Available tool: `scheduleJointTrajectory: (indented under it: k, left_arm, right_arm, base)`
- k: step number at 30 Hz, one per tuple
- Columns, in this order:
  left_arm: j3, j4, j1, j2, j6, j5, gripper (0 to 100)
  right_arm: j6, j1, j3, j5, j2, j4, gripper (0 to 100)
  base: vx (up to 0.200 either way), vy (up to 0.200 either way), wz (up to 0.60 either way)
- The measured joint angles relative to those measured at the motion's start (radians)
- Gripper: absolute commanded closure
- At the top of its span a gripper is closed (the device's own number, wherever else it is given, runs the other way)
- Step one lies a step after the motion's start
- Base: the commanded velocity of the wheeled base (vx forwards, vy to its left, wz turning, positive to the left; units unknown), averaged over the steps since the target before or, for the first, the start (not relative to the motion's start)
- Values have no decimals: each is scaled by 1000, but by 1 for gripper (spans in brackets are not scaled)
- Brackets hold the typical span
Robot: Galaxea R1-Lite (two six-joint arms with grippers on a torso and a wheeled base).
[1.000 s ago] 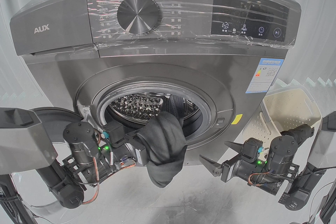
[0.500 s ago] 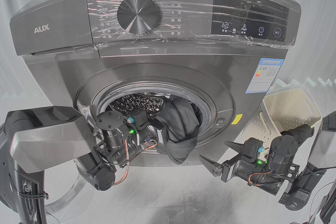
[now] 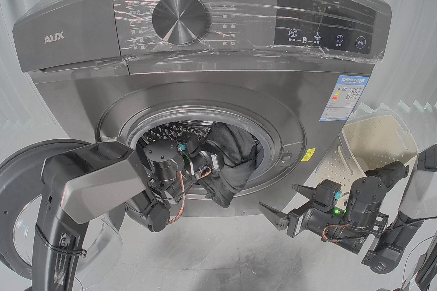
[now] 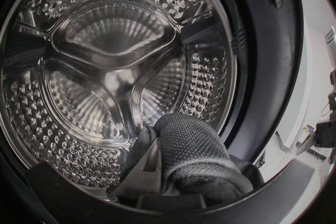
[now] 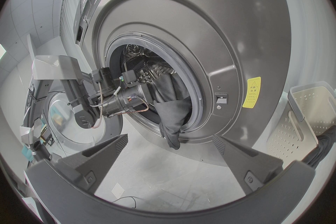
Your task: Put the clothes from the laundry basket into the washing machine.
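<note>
Black garment (image 3: 234,154) clamped in left hand (image 3: 217,165), arm stretched into washing machine (image 3: 227,89).

The floor (image 5: 182,179) is grey and smooth, with pale rub marks on it. It lies under the right gripper (image 5: 168,138) and goes on in front of it. A small white scrap (image 5: 117,190) lies flat on the floor, near the gripper. A thin dark wire (image 5: 128,201) curls on the floor just beside the scrap. Well apart from the gripper, high above it, is a white ceiling (image 5: 28,0) made of big square tiles. High above the gripper and far behind it hangs a pale curtain (image 3: 409,1) with long straight folds.
</note>
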Motion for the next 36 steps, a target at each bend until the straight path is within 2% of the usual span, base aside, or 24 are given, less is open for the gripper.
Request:
scheduleJointTrajectory:
  k: [8,19,24,31,34,35,36]
  left_arm:
    - [-125,138,11,58,2,48,100]
    - [-309,373,52,69,8,81,100]
    - [-393,407,60,82,8,113,100]
    - [-530,421,77,126,7,190,100]
    - [-542,424,82,137,8,200,100]
    - [-542,424,84,140,8,201,0]
    - [-542,425,84,142,8,201,0]
  right_arm:
    - [0,4,2,0,13,-1,0]
    - [-1,11,9,0,22,-1,0]
    - [-2,13,10,0,24,-2,0]
    - [-1,16,10,0,24,-2,0]
    - [-2,17,10,0,24,-1,0]
    - [-2,17,10,0,24,-1,0]
    - [-1,18,10,0,24,-1,0]
  base:
    - [0,0,0]
    - [0,0,0]
    - [0,0,0]
    - [0,0,0]
    - [0,0,0]
    - [0,0,0]
    - [0,0,0]
